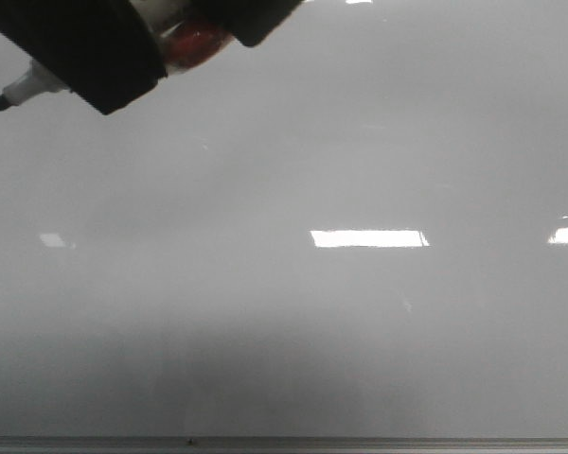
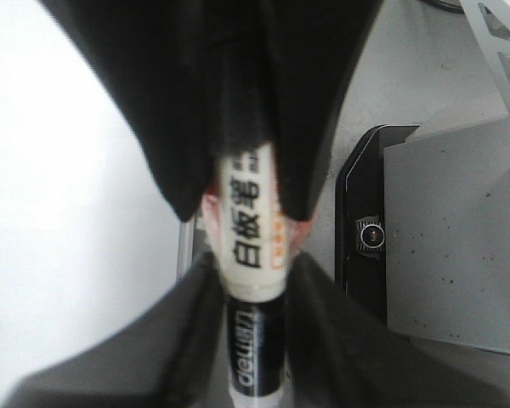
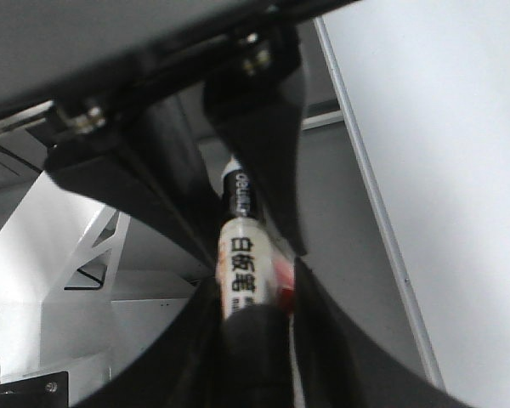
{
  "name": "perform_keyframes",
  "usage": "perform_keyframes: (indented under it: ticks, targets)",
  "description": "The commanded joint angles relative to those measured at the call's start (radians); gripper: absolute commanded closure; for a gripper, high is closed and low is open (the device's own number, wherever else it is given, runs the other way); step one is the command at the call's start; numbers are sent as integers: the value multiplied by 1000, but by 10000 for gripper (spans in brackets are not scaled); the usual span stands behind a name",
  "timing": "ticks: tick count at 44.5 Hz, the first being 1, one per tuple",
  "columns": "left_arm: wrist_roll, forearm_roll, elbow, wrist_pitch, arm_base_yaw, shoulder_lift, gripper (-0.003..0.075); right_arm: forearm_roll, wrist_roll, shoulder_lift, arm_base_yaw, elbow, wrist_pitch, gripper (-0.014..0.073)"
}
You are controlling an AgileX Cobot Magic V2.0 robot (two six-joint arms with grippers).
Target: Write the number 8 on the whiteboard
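The whiteboard (image 1: 360, 331) fills the front view, glossy pale grey with bright reflections; no drawn line and no number 8 shows on it. A white marker (image 1: 24, 90) with a bare black tip pokes out to the left at the top left. My left gripper (image 1: 95, 57) is shut on the marker near its tip end, on the black band (image 2: 253, 340). My right gripper (image 1: 256, 19) is shut on the marker's rear part (image 3: 242, 263). The two grippers sit close together above the board's upper left. The board also shows in the left wrist view (image 2: 59, 212) and in the right wrist view (image 3: 459, 170).
The board's thin metal bottom edge (image 1: 284, 443) runs along the near side. In the left wrist view a black camera unit (image 2: 370, 234) and a grey panel (image 2: 450, 246) stand beside the board. A white frame (image 3: 85, 255) shows in the right wrist view.
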Motion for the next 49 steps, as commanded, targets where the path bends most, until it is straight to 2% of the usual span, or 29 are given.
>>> perform_keyframes:
  ticks: [1, 3, 6, 9, 17, 24, 29, 32, 41, 49]
  targets:
    - [-45, -45, -32, -77, -7, -28, 321, 55, -11, -20, 4, -35, -22, 661]
    - [-66, -45, -32, -78, -5, -28, 265, 55, -11, -20, 0, -35, -23, 661]
    - [-100, -33, -32, -78, -4, -28, 229, 53, -11, -21, -13, -35, -21, 661]
    - [-139, -20, -28, -78, 13, -39, 243, 43, -11, -27, -37, -31, -18, 661]
    - [-143, -48, 66, -116, 110, -162, 302, 40, -11, -86, -137, 27, -26, 661]
    - [-143, -92, 238, -240, 238, -355, 344, 40, -11, -162, -248, 134, -138, 661]
    - [-143, -145, 390, -395, 318, -515, 407, 41, -10, -191, -305, 188, -218, 661]
    - [-143, -187, 475, -474, 352, -607, 471, 42, -8, -192, -318, 201, -253, 661]
    - [-146, -317, 660, -633, 407, -826, 739, 89, -6, -171, -318, 206, -374, 661]
    - [-146, -343, 697, -677, 408, -889, 739, 106, 40, -75, -323, 160, -483, 661]
